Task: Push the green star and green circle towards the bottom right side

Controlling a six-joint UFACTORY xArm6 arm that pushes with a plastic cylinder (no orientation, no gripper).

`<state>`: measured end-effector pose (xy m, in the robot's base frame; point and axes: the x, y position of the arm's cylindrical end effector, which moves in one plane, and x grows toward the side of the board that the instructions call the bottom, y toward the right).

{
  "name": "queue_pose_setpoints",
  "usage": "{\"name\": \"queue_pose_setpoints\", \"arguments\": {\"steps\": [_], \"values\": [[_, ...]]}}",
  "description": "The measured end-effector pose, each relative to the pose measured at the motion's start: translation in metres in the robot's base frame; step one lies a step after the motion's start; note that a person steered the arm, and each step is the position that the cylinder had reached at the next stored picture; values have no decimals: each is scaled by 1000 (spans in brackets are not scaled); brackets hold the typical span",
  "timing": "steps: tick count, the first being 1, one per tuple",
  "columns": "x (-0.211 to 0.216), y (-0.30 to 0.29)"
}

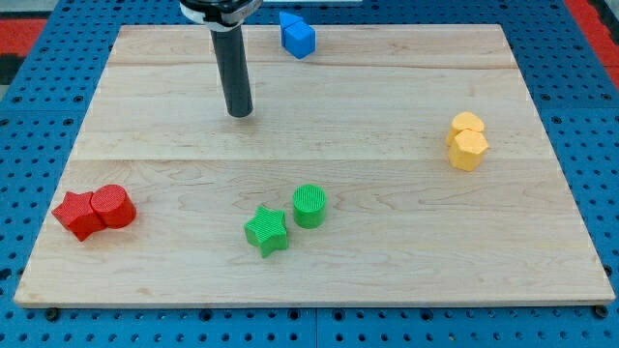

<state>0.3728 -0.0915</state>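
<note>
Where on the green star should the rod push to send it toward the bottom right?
Contact the green star on its upper-left face, coming from the view's top left. My tip sits well above it; the green circle touches its upper right.

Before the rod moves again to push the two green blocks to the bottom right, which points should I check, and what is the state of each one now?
1. My tip is visible and apart from every block: ok.
2. The green star-shaped block and green cylinder block lie close together, so one push may carry both: ok.
3. My tip is on their upper-left side, ready for a push toward the bottom right: ok.
4. No block lies between the green pair and the bottom right corner of the wooden board: ok.
5. The two yellow blocks are above that path: ok.
6. Whether the two green blocks touch: cannot tell.
</note>
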Motion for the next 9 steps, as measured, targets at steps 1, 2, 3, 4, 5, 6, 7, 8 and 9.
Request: {"name": "queue_pose_setpoints", "arguments": {"steps": [1,2,3,4,5,6,7,8,9], "values": [[31,-1],[64,-3],[112,-26],[167,-51],[209,-30],[204,5],[161,44],[148,92],[140,90]]}}
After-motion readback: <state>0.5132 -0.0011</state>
